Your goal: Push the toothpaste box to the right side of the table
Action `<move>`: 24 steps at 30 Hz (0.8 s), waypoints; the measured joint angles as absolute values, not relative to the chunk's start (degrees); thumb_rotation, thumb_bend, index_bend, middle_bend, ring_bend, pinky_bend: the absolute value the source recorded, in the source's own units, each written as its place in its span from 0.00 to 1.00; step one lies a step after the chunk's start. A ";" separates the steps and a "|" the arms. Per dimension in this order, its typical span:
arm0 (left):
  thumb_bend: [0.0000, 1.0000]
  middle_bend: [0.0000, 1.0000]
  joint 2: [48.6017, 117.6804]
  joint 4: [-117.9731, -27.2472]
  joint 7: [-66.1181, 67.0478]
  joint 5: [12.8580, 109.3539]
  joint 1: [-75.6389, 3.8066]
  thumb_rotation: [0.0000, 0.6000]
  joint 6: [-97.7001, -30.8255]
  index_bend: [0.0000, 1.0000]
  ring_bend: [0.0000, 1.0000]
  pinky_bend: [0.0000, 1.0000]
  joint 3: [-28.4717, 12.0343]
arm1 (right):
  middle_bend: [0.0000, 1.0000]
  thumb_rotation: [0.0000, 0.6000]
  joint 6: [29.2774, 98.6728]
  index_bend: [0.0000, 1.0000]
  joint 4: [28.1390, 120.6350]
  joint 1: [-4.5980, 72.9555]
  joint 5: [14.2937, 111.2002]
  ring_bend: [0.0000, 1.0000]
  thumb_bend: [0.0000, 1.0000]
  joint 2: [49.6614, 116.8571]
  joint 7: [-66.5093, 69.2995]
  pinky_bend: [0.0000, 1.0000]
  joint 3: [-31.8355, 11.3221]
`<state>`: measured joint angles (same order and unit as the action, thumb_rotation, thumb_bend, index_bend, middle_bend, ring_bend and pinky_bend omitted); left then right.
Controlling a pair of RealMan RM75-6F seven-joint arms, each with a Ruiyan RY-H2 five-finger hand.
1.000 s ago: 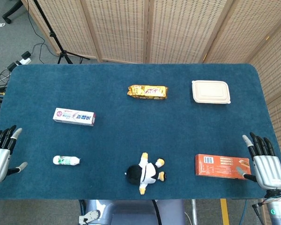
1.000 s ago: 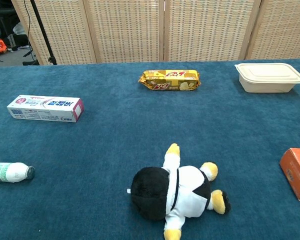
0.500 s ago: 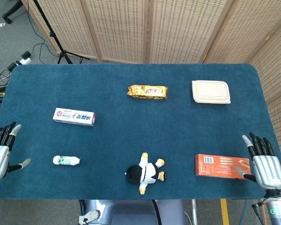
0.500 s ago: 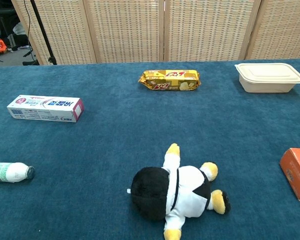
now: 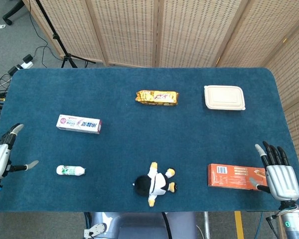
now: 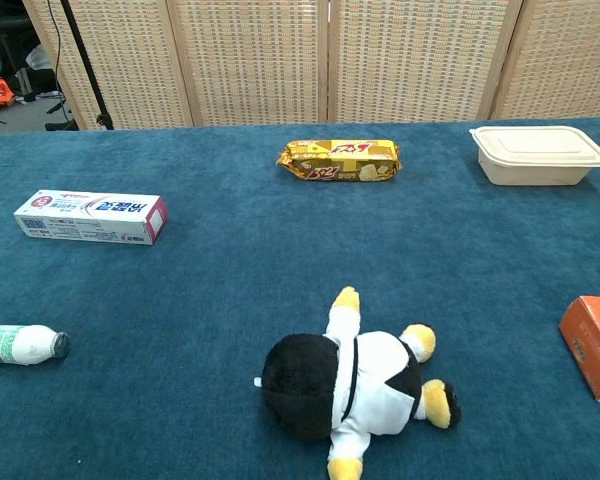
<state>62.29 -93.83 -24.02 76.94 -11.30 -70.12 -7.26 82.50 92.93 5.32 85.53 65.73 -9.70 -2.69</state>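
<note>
Toothpaste box: lies flat on the left part of the worktop, well apart from both hands; nothing touches it.
Long axis: runs left to right, tilted slightly, the pink end cap toward the middle of the worktop.
Handling: likely a light, stiff carton that slides readily on the blue cloth but can swivel if pushed off-centre; the walls may dent under a hard press.
Where to push: flat against the short left end, along the long axis, so it travels straight; a push on a long side would turn it.
Left robot hand: at the left edge, fingers apart, holding nothing; partly cut off, so its exact pose is hard to read.
Right robot hand: at the right edge, fingers spread and empty, just beside the orange box; whether it touches it I cannot tell.
In the way: the snack pack and plush toy flank the path to the right; the lidded container sits far right.
Also near: a small bottle in front of the toothpaste box.
</note>
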 measured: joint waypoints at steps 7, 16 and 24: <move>0.00 0.00 59.21 -94.06 -40.02 74.72 -14.00 1.00 -61.33 0.00 0.00 0.00 -9.01 | 0.00 1.00 82.40 0.00 92.92 5.36 85.53 0.00 0.26 65.83 -9.75 0.00 -2.63; 0.00 0.00 60.30 -84.44 -61.90 74.27 -21.25 1.00 -43.26 0.00 0.00 0.00 -10.76 | 0.00 1.00 81.87 0.00 92.64 5.57 85.27 0.00 0.26 66.08 -9.85 0.00 -2.58; 0.00 0.00 63.43 -77.27 -69.74 76.17 -26.10 1.00 -36.42 0.00 0.00 0.00 -11.17 | 0.00 1.00 81.32 0.00 92.47 5.82 84.98 0.00 0.26 66.32 -10.20 0.00 -2.55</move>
<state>63.43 -77.27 -69.74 76.17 -26.10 -36.42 -11.17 81.32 92.47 5.82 84.98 66.32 -10.20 -2.55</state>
